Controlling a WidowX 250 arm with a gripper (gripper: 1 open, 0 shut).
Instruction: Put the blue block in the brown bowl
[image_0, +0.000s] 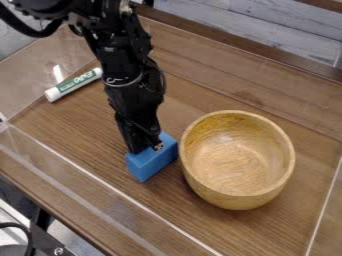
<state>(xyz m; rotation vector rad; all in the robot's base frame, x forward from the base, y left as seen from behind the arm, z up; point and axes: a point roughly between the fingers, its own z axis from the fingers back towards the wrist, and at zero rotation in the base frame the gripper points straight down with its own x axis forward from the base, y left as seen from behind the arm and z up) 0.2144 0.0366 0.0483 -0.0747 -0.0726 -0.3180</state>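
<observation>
The blue block (152, 165) rests on the wooden table just left of the brown bowl (201, 178), almost touching its wall. My gripper (144, 144) points straight down onto the block's upper far edge. Its black fingers do not pinch the block. The block's top is partly hidden by the fingers. The bowl stands upright with nothing inside it.
A green-and-white marker (74, 83) lies at the back left of the table (80, 140). A low clear wall (54, 165) runs along the front-left edge. The arm (114, 50) rises toward the upper left.
</observation>
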